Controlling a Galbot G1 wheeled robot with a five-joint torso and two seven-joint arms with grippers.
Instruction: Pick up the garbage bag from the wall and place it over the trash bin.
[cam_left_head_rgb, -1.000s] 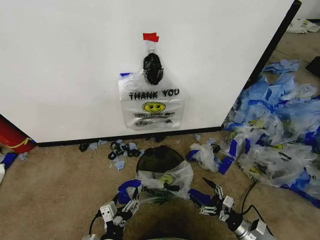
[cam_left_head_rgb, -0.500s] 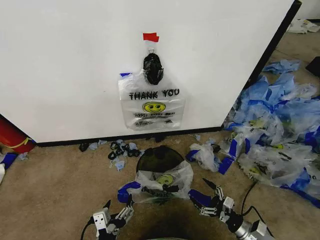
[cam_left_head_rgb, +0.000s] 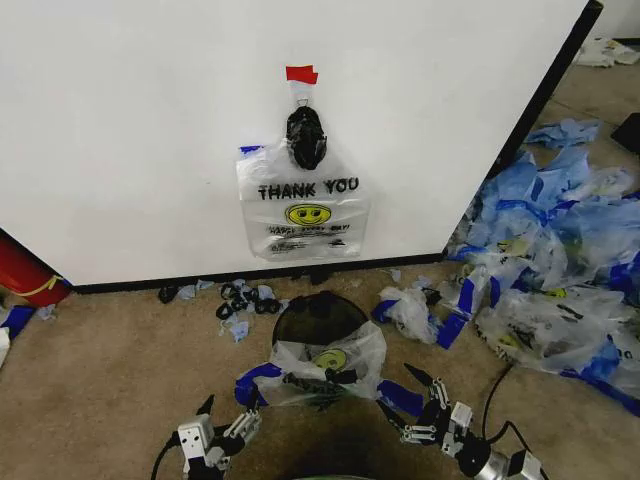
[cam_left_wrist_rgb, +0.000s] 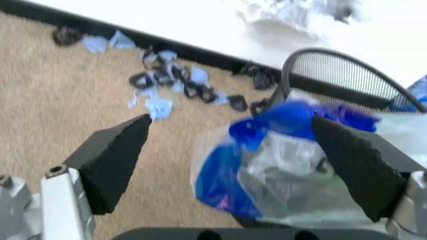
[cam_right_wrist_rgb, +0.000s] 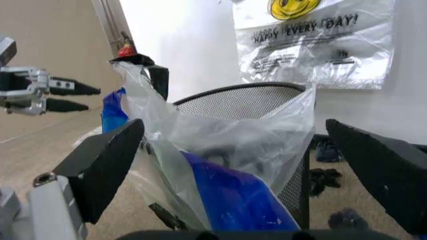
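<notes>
From the head camera, the garbage bag (cam_left_head_rgb: 320, 366), clear with a yellow smiley and blue handles, is draped over the near rim of the trash bin (cam_left_head_rgb: 318, 317), a round black mesh bin standing on the tan carpet (cam_left_head_rgb: 110, 370) a little out from the base strip of the wall (cam_left_head_rgb: 130, 130). A second "THANK YOU" bag (cam_left_head_rgb: 303, 208) hangs on that wall under a glossy black bundle (cam_left_head_rgb: 305, 137) and a strip of red tape (cam_left_head_rgb: 301, 74). The left gripper (cam_left_head_rgb: 222, 423) hovers above the carpet just to the left of the draped bag, its fingers spread and holding nothing, near but apart from the bag's blue handle. The right gripper (cam_left_head_rgb: 412, 405) is on the other side, also spread wide and empty, just beside the bag's right blue handle. A heap of blue-and-clear bags (cam_left_head_rgb: 555, 270) covers the carpet off to the right. In the left wrist view, the black pads (cam_left_wrist_rgb: 113, 160) stand far apart, and the garbage bag (cam_left_wrist_rgb: 293, 165) lies ahead between them, closer to one pad, with the trash bin (cam_left_wrist_rgb: 340, 75) rising behind it. In the right wrist view, the pads (cam_right_wrist_rgb: 107, 165) are likewise wide apart, the garbage bag (cam_right_wrist_rgb: 220, 150) hangs over the mesh trash bin (cam_right_wrist_rgb: 247, 102) between them without touching either, and the left gripper (cam_right_wrist_rgb: 70, 97) shows beyond, open.
</notes>
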